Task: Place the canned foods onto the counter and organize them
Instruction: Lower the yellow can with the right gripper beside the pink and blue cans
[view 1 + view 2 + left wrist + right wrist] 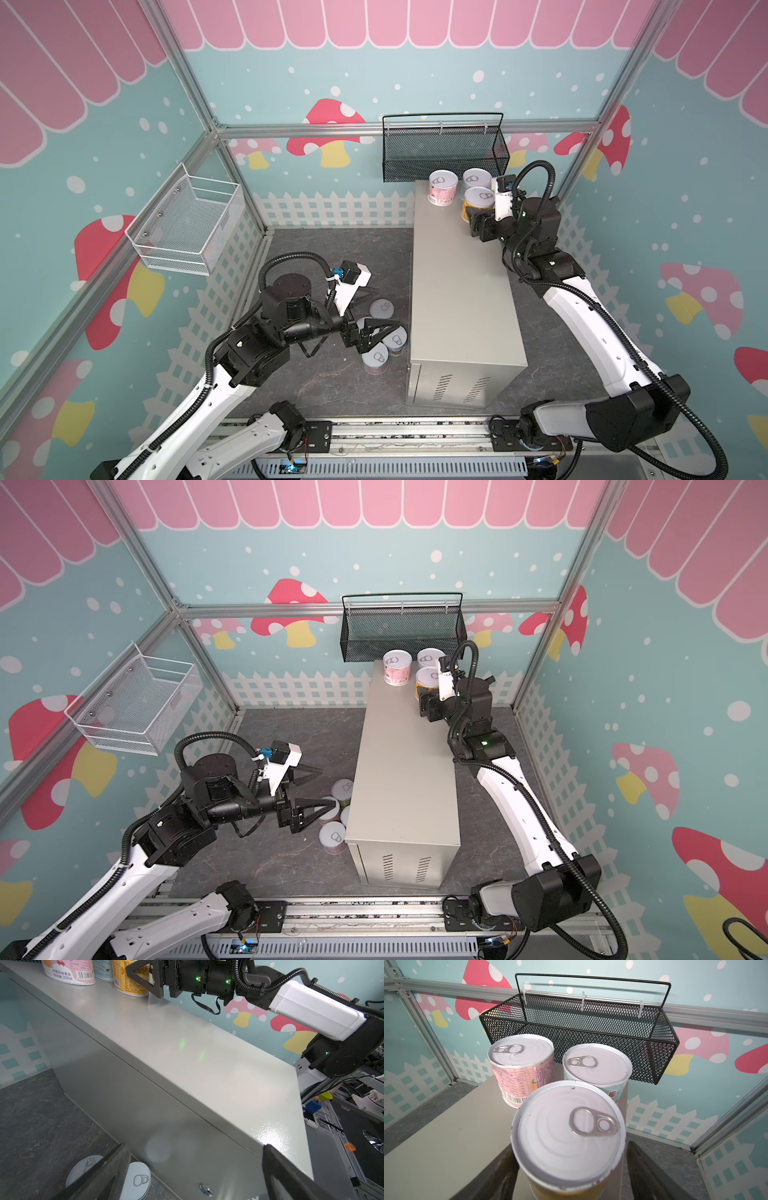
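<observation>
Three cans stand at the far end of the counter (461,291): a pink can (443,187), a white-blue can (477,178) and a yellow can (478,199). My right gripper (480,214) straddles the yellow can (569,1134). Its jaws are closed on the can. Several more cans sit on the dark floor left of the counter, among them a lidded can (376,356) and another can (381,308). My left gripper (380,311) hovers wide open above them, holding nothing. Two cans show beside its fingers (104,1174).
A black mesh basket (444,153) hangs on the back wall just behind the counter's cans. A white wire basket (187,224) hangs on the left wall. The counter's long top (407,771) is bare from its middle to its near end.
</observation>
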Robot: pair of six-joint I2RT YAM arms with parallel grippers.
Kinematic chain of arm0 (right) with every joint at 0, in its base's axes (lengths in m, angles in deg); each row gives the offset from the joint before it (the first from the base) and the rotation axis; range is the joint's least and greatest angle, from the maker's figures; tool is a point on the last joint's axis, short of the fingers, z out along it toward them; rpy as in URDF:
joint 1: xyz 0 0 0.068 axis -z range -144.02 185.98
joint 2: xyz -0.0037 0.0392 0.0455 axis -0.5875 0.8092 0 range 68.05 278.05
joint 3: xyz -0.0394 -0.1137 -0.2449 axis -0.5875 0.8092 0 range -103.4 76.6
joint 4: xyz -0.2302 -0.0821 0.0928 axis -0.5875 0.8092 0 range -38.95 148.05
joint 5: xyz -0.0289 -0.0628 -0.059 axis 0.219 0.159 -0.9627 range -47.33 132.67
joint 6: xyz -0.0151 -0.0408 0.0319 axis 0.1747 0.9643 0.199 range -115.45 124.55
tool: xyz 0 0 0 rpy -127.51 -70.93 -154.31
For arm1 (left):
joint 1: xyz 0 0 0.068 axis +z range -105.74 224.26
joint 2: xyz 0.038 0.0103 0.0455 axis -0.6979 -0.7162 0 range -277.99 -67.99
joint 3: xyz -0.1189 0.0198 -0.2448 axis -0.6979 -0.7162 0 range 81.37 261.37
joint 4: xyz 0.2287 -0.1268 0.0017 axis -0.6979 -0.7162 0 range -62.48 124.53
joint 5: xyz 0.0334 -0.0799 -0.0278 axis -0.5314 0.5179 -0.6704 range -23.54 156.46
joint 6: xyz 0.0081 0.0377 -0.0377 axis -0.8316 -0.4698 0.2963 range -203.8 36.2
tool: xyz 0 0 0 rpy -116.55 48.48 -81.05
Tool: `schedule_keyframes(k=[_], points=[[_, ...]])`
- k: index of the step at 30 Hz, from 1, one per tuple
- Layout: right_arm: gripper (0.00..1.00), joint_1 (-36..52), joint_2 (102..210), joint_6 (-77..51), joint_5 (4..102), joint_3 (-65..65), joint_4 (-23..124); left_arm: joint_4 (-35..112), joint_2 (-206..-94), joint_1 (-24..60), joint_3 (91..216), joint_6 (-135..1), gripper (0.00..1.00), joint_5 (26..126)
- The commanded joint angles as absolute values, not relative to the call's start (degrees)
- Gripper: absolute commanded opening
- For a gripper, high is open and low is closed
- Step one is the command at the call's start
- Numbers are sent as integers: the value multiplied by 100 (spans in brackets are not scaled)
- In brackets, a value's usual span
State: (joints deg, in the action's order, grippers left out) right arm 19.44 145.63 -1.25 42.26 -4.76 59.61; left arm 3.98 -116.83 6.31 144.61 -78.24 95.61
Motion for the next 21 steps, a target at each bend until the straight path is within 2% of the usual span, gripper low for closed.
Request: schedule_keyframes(k=[1,21], points=[[81,1963,14462,-7,4100,-440,5899,453,-11641,627,14404,-7995,99,9565],[81,2015,14425,94,4099,-414,5921,456,-11650,629,14404,-8002,99,9585]])
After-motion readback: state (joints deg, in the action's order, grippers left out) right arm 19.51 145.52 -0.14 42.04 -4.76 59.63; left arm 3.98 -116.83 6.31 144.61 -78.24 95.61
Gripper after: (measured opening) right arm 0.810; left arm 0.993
